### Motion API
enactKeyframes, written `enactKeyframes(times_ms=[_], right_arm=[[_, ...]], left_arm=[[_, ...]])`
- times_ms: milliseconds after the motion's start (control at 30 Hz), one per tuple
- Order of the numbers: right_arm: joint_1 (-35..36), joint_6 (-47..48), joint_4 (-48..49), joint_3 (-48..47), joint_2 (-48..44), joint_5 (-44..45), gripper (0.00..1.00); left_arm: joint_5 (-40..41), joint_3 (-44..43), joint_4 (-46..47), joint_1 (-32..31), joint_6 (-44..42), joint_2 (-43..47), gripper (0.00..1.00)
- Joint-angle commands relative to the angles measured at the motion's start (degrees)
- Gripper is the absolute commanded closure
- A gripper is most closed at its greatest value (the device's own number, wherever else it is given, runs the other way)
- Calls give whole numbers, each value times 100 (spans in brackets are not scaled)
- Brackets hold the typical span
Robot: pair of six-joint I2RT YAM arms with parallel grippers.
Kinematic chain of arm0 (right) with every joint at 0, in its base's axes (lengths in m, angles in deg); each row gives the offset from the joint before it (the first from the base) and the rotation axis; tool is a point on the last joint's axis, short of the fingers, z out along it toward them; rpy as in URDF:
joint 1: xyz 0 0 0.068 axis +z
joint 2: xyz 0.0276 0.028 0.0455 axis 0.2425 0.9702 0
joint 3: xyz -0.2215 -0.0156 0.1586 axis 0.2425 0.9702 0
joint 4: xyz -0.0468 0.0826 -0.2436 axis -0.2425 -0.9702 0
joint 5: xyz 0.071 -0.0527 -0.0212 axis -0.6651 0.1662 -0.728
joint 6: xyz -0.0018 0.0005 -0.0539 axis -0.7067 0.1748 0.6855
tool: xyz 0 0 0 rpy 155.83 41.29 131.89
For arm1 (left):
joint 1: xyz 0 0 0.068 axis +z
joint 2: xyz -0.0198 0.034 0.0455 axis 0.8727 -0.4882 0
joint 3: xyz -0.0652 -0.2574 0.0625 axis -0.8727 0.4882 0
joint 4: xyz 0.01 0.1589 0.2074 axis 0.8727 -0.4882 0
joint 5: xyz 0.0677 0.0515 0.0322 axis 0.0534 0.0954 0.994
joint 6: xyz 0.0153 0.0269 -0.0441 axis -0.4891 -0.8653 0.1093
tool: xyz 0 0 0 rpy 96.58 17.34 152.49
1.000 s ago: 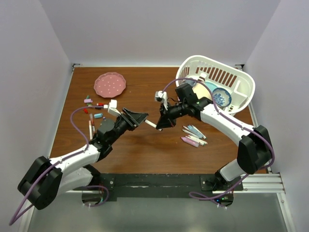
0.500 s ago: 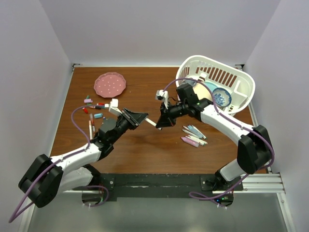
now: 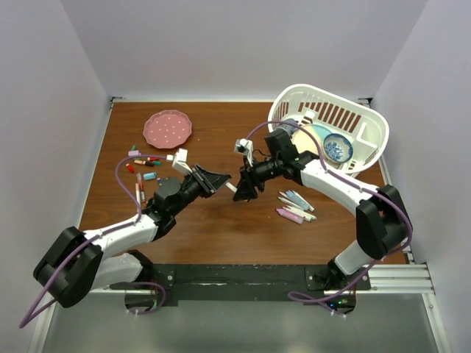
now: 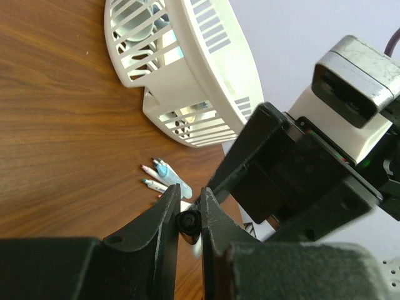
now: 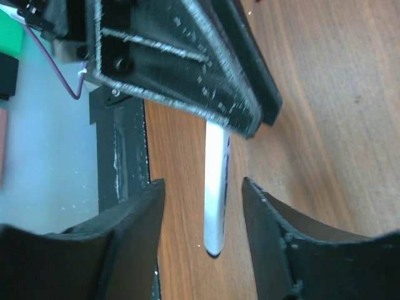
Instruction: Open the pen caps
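From above, the arms meet over the middle of the table. A white pen bridges the left end effector and the right end effector. I judge it is held off the wood so that one side can pull against the other. Loose caps lie among pens at the far left, and more pens lie near the basket.

At the left wrist, the left jaws are pressed together on a small dark round end, probably this pen's cap. The right end effector's body sits close behind it.

At the right wrist, the right fingers stand spread on either side of the white barrel and touch neither side. The barrel hangs from the left end effector alone.
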Motion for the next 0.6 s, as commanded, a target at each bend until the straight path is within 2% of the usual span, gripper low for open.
enactKeyframes(times_ms=[0,67,100,167,300,500,567], right_arm=[[89,-345,246,-255,134,-251,55],[98,-362,246,-246,178,-294,64],[107,-362,237,-220,204,-390,78],[124,-327,220,-202,240,-514,100],[116,-309,175,-62,126,-734,100],[116,-29,-43,255,-182,-620,100],[125,138,-184,246,-270,-489,100]], left_arm=[[-158,-219,474,-40,-176,-23,100],[-140,-280,430,-49,-229,-23,100],[-131,-350,404,-40,-255,-14,100],[-105,-421,403,-40,-291,12,100],[299,-588,61,293,-457,406,100],[151,-1018,-563,2084,-492,882,100],[-60,-1228,-651,2385,-536,847,100]])
